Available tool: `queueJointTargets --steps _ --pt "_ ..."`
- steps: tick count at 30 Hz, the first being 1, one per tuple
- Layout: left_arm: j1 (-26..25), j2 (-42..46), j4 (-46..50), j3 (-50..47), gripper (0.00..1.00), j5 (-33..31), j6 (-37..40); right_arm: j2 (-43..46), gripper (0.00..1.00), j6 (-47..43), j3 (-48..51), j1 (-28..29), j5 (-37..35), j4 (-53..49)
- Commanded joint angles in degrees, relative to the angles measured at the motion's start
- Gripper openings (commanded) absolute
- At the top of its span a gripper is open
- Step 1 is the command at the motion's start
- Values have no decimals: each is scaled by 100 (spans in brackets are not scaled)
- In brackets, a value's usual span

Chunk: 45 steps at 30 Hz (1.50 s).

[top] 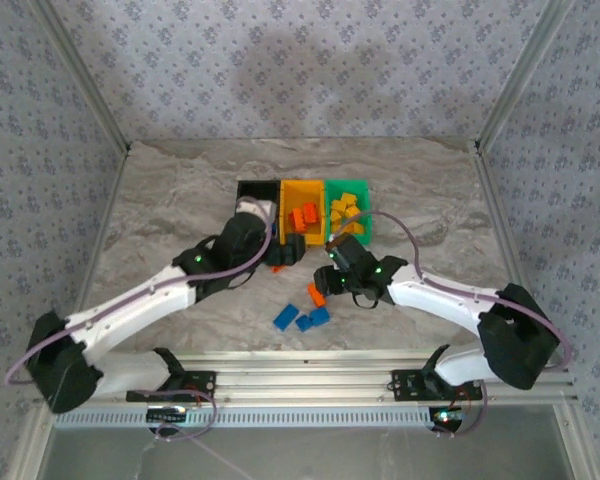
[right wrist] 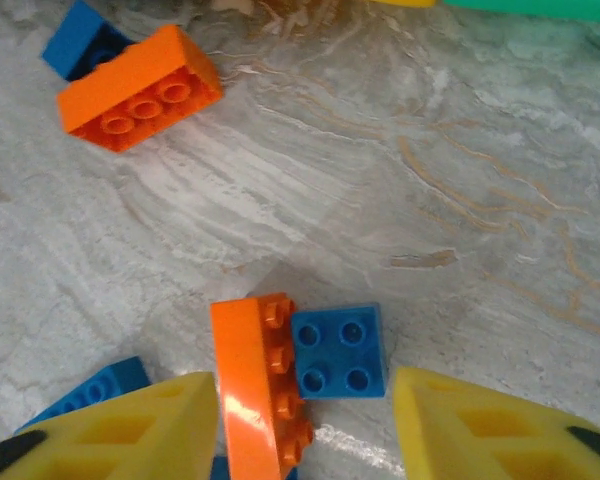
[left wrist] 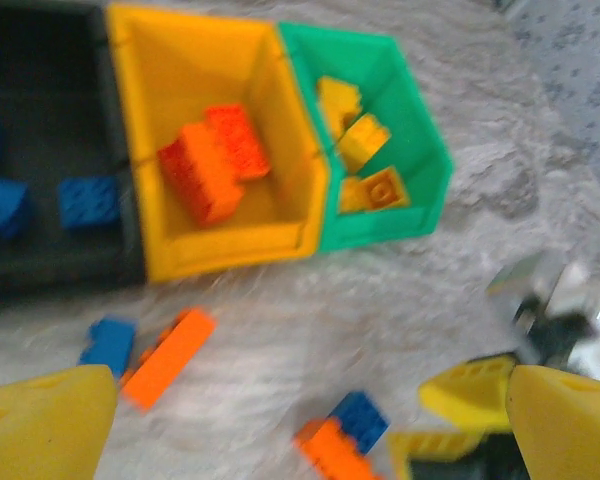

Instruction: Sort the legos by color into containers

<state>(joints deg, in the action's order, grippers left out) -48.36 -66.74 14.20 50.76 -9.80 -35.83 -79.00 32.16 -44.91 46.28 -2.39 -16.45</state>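
Orange and blue lie pressed together between the fingers of the right gripper [right wrist: 305, 400]. An orange brick [right wrist: 252, 385] stands on its long side, and a blue brick [right wrist: 340, 350] touches it at 3 o'clock. The jaws are partly open and straddle both. One finger is just beside the orange brick, the other is apart from the blue one, and nothing is gripped yet.

The main risk is a pinch on both colours at once. The pair could then ride to one bin, or the blue brick could squirt out sideways. The orange brick, being on edge, could also tip and slip free.

The left gripper [left wrist: 310, 400] is wide open and empty, just 6 o'clock of the bins [top: 302, 182]. Below it lie loose bricks [left wrist: 165, 355]. Blue pieces lie in the black bin [left wrist: 40, 275], orange in the orange bin [left wrist: 230, 250] and yellow in the green bin [left wrist: 380, 228]. In the left wrist view the right gripper's yellow fingers show at 4 o'clock, close to the left's. If either arm swings across, they could knock together and scatter the bricks.
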Motion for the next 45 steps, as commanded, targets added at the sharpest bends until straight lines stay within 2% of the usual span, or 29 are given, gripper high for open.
queueJointTargets --steps 1,6,11,19,24,30,40,45 --pt "4 637 245 -572 100 -336 -426 -189 47 155 -127 -26 -506 -216" --pt "9 1125 568 -1098 100 -514 -642 -494 44 196 -248 -89 -633 -334" --pt "10 1220 560 -1232 100 -605 -644 -828 57 71 -460 123 -735 -453" --pt "13 1193 558 -1191 100 -679 -568 -994 63 102 -514 289 -834 -345" --pt "25 1359 529 -1312 100 -692 -615 -731 62 245 -424 255 -1016 -359" --pt "31 1445 567 -1393 100 -722 -657 -709 55 258 -285 234 -1075 -402" --pt "71 1497 615 -1438 100 -804 -662 -1082 63 258 -336 445 -1028 -363" --pt "81 1604 662 -1482 100 -831 -696 -1148 60 410 -302 293 -982 -488"
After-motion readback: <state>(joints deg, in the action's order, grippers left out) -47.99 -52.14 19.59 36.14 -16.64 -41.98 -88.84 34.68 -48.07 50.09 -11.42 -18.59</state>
